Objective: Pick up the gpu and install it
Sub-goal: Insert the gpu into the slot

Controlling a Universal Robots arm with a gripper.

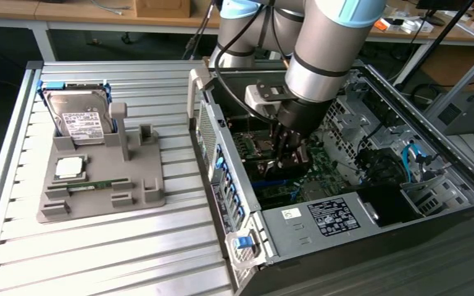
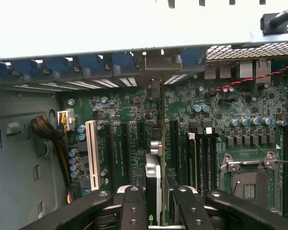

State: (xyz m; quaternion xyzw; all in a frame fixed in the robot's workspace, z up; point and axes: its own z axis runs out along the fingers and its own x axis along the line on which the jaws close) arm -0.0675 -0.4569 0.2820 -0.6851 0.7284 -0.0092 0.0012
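Note:
My gripper reaches down into the open computer case, over the green motherboard. In the wrist view the gpu shows edge-on as a thin upright card. It runs from between my fingers toward the case's rear wall, and its metal end sits near the slot openings. My gripper is shut on the gpu. The card stands in line with the long black expansion slots. Whether it is seated in a slot I cannot tell. In the exterior view the gpu is a dark piece below the fingers.
A grey fixture tray on the exterior view's left holds a silver hard drive, a processor chip and a green memory stick. Inside the case are a white slot, a cable bundle and the processor socket.

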